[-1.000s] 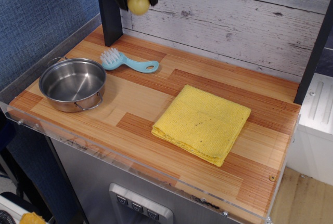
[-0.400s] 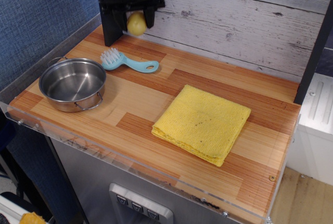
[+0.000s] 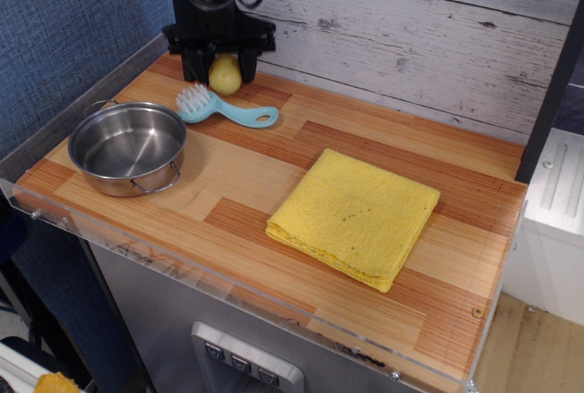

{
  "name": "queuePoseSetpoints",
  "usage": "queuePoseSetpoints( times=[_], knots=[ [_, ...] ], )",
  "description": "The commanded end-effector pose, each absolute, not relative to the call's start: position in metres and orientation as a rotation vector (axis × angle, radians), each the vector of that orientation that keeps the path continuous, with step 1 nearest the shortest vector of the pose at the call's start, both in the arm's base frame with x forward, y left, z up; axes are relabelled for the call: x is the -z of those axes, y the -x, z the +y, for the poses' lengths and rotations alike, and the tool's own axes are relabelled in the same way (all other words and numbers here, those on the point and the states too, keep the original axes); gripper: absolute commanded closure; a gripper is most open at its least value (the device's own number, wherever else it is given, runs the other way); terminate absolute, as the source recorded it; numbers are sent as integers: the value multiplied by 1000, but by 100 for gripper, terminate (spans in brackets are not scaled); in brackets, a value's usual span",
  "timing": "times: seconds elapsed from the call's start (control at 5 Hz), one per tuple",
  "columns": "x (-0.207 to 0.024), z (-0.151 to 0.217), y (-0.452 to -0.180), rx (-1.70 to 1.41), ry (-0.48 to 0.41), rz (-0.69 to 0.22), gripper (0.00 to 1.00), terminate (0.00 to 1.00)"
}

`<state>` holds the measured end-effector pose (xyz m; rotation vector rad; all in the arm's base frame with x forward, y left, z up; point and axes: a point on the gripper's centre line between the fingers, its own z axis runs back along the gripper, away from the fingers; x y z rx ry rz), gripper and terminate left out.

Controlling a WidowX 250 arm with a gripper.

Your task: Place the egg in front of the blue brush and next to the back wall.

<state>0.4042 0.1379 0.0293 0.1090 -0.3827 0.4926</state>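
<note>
The pale-yellow egg (image 3: 224,75) is held between the black fingers of my gripper (image 3: 221,70), low over the wooden counter at the back left, just behind the brush's bristles. The gripper is shut on the egg. I cannot tell whether the egg touches the counter. The light-blue brush (image 3: 224,108) lies flat on the counter with white bristles at its left end and the loop hole at its right end. The whitewashed plank back wall (image 3: 411,37) stands close behind the egg.
A steel pot (image 3: 128,147) stands at the left front. A folded yellow cloth (image 3: 354,215) lies right of centre. A black post (image 3: 187,19) rises at the back left corner. A dark blue textured side wall (image 3: 64,37) is at the left.
My gripper has come down with the egg from high in front of the back wall to just above the counter behind the brush, shifting slightly left.
</note>
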Motion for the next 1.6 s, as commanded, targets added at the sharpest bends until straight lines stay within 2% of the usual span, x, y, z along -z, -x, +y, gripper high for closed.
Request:
queuePoseSetpoints(
  times=[0.0, 0.2, 0.4, 1.0, 1.4],
  knots=[
    [-28, 152, -399, -485, -136, -412, 100, 0],
    [-28, 150, -398, -489, -127, -403, 100, 0],
    [-32, 149, -398, -496, -119, -393, 0, 0],
    [-43, 145, -395, -493, -125, -403, 0, 0],
    [-79, 146, -394, -498, -106, -493, 0, 0]
  ],
)
